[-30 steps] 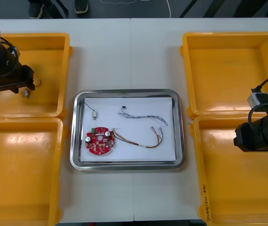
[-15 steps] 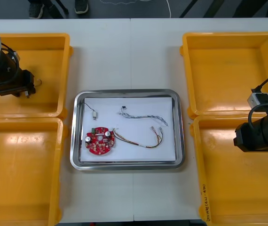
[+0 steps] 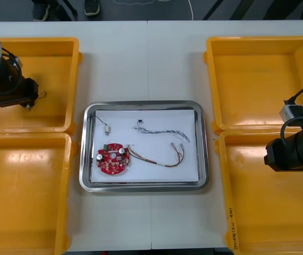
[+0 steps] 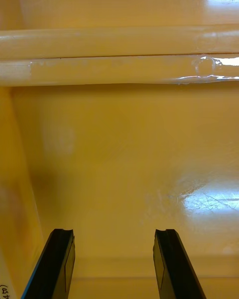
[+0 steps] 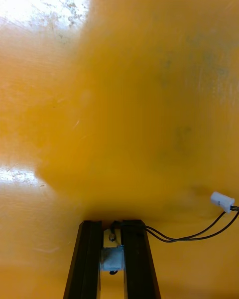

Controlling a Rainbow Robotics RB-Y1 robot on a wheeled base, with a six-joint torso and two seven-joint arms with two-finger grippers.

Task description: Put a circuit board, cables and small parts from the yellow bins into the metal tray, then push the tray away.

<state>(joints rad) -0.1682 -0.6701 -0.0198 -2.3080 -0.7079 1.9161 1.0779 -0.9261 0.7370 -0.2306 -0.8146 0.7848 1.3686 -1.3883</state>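
Observation:
In the far left yellow bin [image 3: 61,53], my left gripper [image 3: 28,102] is down at the floor. Its fingers [image 5: 89,259] are shut on a small metal part [image 5: 112,259], from which a thin black cable [image 5: 189,235] runs to a white plug [image 5: 222,201]. The metal tray [image 3: 143,103] in the middle holds a red circuit board [image 3: 112,158], a blue and white cable [image 3: 159,131], a red and yellow cable [image 3: 159,156] and a small metal part [image 3: 106,127] with a black lead. Over the near right bin [image 3: 268,223], my right gripper [image 4: 114,259] is open, nothing between its fingers.
The near left bin [image 3: 24,212] and the far right bin [image 3: 258,79] look bare inside. White table surface lies between the tray and the bins and beyond the tray's far rim.
The left gripper's fingers have come together on the small metal part in the far left bin. The right arm has stayed put.

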